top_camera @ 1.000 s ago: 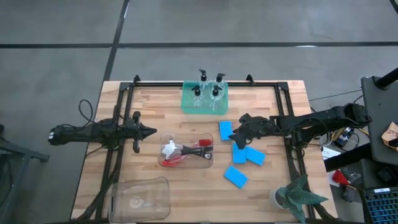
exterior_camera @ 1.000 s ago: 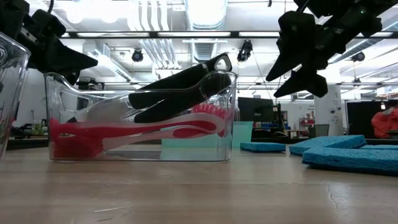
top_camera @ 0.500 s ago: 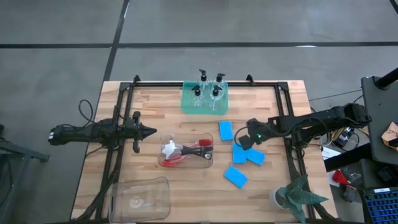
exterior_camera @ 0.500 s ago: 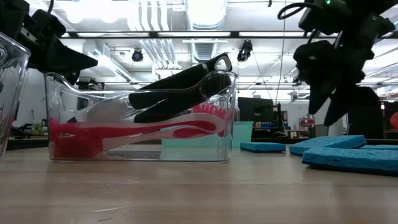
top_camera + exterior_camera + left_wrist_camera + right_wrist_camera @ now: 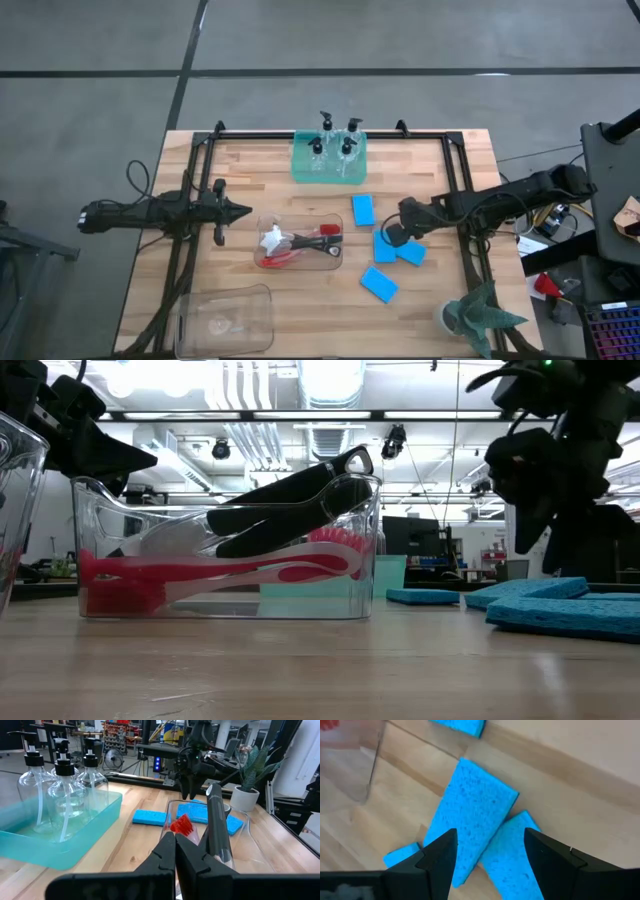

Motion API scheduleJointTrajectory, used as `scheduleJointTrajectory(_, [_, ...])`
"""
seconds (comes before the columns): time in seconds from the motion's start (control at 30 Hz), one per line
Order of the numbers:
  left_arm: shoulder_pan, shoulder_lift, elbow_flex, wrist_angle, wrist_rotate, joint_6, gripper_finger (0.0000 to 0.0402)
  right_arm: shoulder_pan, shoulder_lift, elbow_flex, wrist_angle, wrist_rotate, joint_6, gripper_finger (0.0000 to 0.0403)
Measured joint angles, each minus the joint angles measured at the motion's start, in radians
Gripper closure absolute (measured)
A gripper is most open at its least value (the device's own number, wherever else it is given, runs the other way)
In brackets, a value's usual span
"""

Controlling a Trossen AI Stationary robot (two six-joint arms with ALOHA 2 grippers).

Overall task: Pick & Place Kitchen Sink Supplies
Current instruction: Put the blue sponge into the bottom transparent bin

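Observation:
Several flat blue sponges lie on the table's right half: one alone (image 5: pixel 363 209), two overlapping (image 5: pixel 385 246) (image 5: pixel 409 252), and one nearer the front (image 5: pixel 379 284). My right gripper (image 5: pixel 395 232) hangs open above the overlapping pair, pointing steeply down. In the right wrist view its fingers stand on either side of the upper sponge (image 5: pixel 472 815) without touching it. Clear pump bottles (image 5: pixel 335 148) stand in the green tray (image 5: pixel 300 165). Red, black and white brushes (image 5: pixel 298 243) lie in a clear bin (image 5: pixel 335 262). My left gripper (image 5: pixel 240 211) waits shut at the left.
A clear bin with nothing in it (image 5: pixel 225 318) stands at the front left. A small potted plant (image 5: pixel 478 312) stands at the front right corner. A black frame (image 5: pixel 455 160) runs around the wooden table top.
My right gripper has moved a little toward the table's near edge and sunk toward the overlapping sponges. It has tipped from a slant to pointing steeply down. Its fingers stay apart. The sponges have kept their places.

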Motion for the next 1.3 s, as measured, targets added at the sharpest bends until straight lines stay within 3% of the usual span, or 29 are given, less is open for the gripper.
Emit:
scheduleJointTrajectory(0.37, [0.0, 0.0, 0.0, 0.0, 0.0, 0.0, 0.0399, 0.017, 0.026, -0.047, 0.104, 0.064, 0.016, 0.0179])
scheduleJointTrajectory(0.7, [0.0, 0.004, 0.0, 0.006, 0.0, 0.0, 0.0399, 0.017, 0.223, -0.046, 0.245, 0.06, -0.041, 0.019])
scheduleJointTrajectory(0.93, [0.0, 0.013, 0.0, 0.007, 0.0, 0.0, 0.0399, 0.016, 0.247, -0.02, 0.262, 0.051, -0.099, 0.0259])
scheduleJointTrajectory(1.2, [0.0, 0.013, 0.0, 0.007, 0.0, 0.0, 0.0399, 0.015, 0.242, 0.031, 0.264, 0.1, -0.212, 0.0376])
scheduleJointTrajectory(1.3, [0.0, 0.014, 0.0, 0.008, 0.0, 0.0, 0.0399, 0.014, 0.24, 0.045, 0.262, 0.129, -0.239, 0.039])
